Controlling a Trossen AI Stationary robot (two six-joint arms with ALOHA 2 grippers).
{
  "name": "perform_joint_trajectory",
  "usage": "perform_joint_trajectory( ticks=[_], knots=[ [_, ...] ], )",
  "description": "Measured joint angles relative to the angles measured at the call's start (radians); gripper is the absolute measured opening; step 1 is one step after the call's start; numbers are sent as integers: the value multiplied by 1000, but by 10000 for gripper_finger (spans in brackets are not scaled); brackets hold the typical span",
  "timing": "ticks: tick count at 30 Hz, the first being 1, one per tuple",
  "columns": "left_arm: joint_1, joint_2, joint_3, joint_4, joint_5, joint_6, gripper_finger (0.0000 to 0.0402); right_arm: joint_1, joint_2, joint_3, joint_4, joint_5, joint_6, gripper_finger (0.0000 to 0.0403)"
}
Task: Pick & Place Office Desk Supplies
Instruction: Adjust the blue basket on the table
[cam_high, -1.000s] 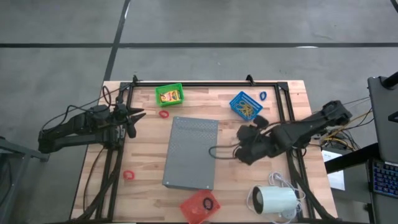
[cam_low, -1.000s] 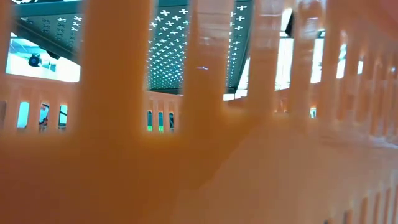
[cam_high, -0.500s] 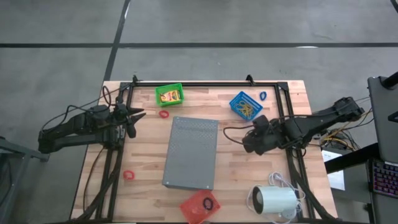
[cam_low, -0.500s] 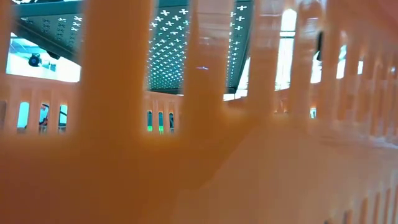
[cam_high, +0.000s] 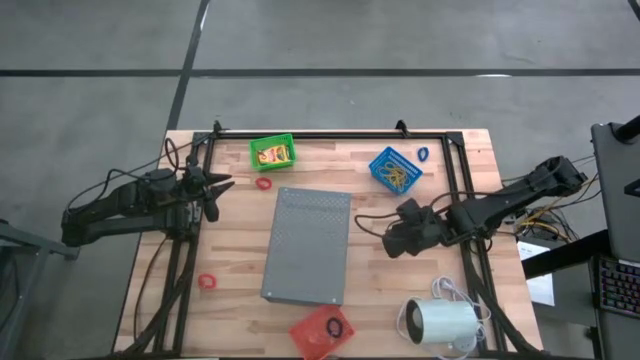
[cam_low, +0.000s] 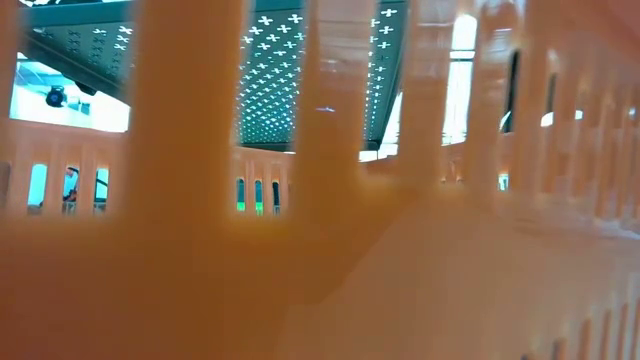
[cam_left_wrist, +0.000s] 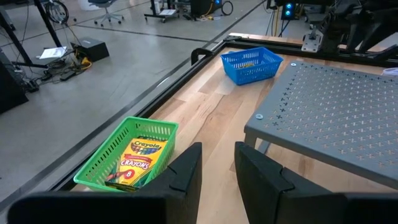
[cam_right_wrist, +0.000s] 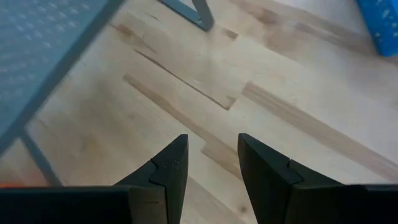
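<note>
Pale wooden surface fills the view under the right hand, whose two dark fingers stand a little apart with bare boards showing in the gap and nothing between them. Seen from above, this right hand hangs low over open wood, just beside the right edge of the grey slab and near the blue basket, which lies further toward the back rail and already holds a tangle of tan bands. No loose supply sits directly under it. The nearest loose piece appears to be the small blue ring by the back right corner, past the blue basket; the dark ring lying on the red tray at the front edge is about as far the other way. The coming move therefore likely turns on direction, back or front, more than on any turn of the wrist, since rings have no long axis. The left hand waits at the left rim of the surface, its fingers slightly parted and empty, aimed across toward the green basket with the crayon box lying flat inside. A red ring lies just in front of that basket, and another red ring lies near the front left; both are clearly closer to the left arm than to the right.
</note>
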Motion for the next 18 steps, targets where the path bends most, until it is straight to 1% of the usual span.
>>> perform_joint_trajectory(
  ticks=[6,11,15,18],
  knots=[
    [0,0,0,0,0,0,98,-25,-5,11,-31,-12,-98,137],
    [0,0,0,0,0,0,98,-73,-4,1,-52,-34,-173,137],
    [0,0,0,0,0,0,98,-107,-4,-3,-51,-34,-213,137],
    [0,0,0,0,0,0,98,-127,-4,-4,-70,-33,-211,137]
  ],
)
